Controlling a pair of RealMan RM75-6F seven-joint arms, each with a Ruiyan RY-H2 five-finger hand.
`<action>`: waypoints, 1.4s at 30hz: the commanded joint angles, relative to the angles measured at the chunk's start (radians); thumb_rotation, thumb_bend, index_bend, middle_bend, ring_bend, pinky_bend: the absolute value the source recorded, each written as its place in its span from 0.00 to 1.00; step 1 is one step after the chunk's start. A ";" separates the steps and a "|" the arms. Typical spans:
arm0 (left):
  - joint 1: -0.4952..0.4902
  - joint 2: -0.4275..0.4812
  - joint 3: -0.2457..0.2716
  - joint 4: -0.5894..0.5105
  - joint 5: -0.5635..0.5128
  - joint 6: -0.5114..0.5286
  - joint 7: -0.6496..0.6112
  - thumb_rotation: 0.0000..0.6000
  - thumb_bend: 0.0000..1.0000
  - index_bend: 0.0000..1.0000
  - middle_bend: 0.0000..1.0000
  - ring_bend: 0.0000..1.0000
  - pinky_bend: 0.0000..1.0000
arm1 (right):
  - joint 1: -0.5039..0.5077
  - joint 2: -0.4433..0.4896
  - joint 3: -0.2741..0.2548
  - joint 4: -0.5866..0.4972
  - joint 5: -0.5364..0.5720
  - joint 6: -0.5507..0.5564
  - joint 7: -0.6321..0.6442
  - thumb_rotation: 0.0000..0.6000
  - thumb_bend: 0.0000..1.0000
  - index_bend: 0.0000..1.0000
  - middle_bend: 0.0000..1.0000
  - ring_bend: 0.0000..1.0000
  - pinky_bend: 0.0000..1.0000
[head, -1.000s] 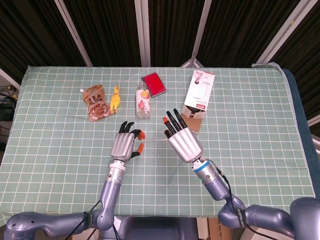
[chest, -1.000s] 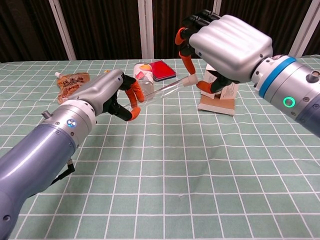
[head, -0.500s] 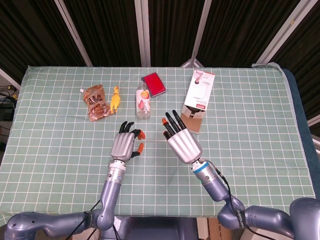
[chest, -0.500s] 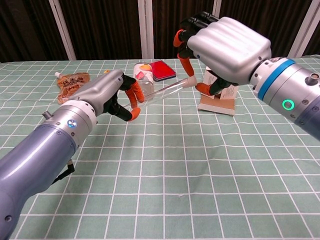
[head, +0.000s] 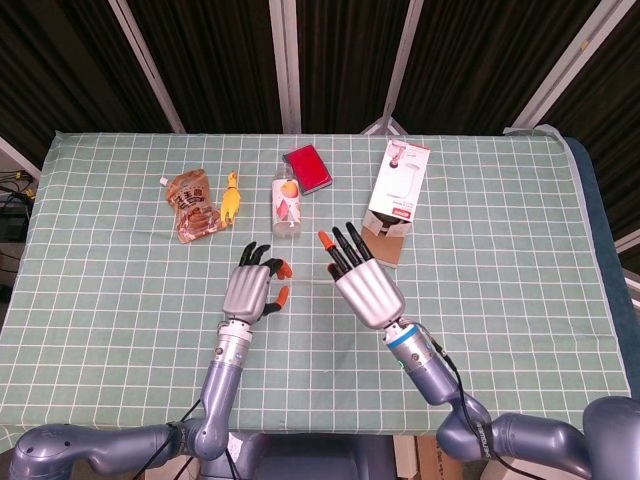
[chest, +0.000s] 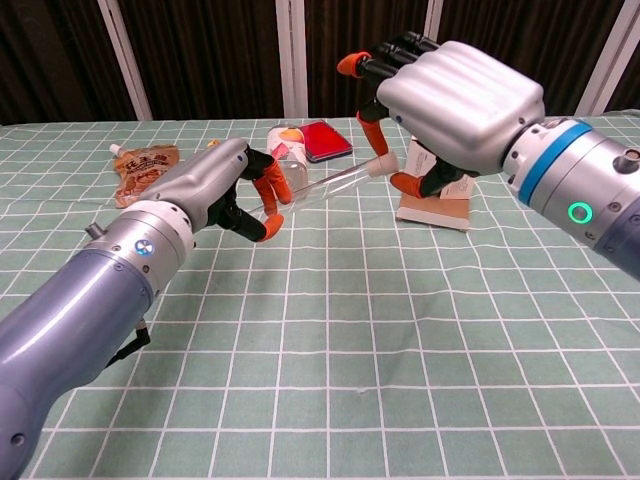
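1. A clear tube (chest: 335, 182) spans the gap between both hands, above the table (chest: 400, 330).
2. The left hand (chest: 215, 185) pinches its lower end.
3. The right hand (chest: 445, 100) pinches its capped end, other fingers spread.

text: none legible | box (head: 398, 188): print too small | snack pouch (head: 191, 205): print blurred

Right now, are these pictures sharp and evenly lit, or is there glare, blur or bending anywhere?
Head view: even light, sharp, soft shadows under the left hand and right hand. Chest view: wide-angle stretch makes the near arms loom large; a glossy sheen on the right hand; the clear tube between the hands is faint but readable; the red case behind is slightly softer.
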 joint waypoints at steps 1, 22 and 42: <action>0.002 0.000 0.002 0.001 0.004 0.001 -0.007 1.00 0.72 0.49 0.50 0.13 0.02 | -0.003 0.001 0.001 -0.006 0.006 -0.001 -0.005 1.00 0.36 0.00 0.01 0.00 0.00; 0.026 0.024 0.012 0.018 0.032 0.006 -0.068 1.00 0.79 0.50 0.50 0.14 0.05 | -0.031 0.026 0.010 -0.012 0.046 0.013 0.000 1.00 0.36 0.00 0.00 0.00 0.00; 0.059 0.064 0.068 0.038 0.044 -0.014 -0.060 1.00 0.79 0.50 0.50 0.14 0.05 | -0.060 0.077 0.033 -0.028 0.075 0.042 0.046 1.00 0.36 0.00 0.00 0.00 0.00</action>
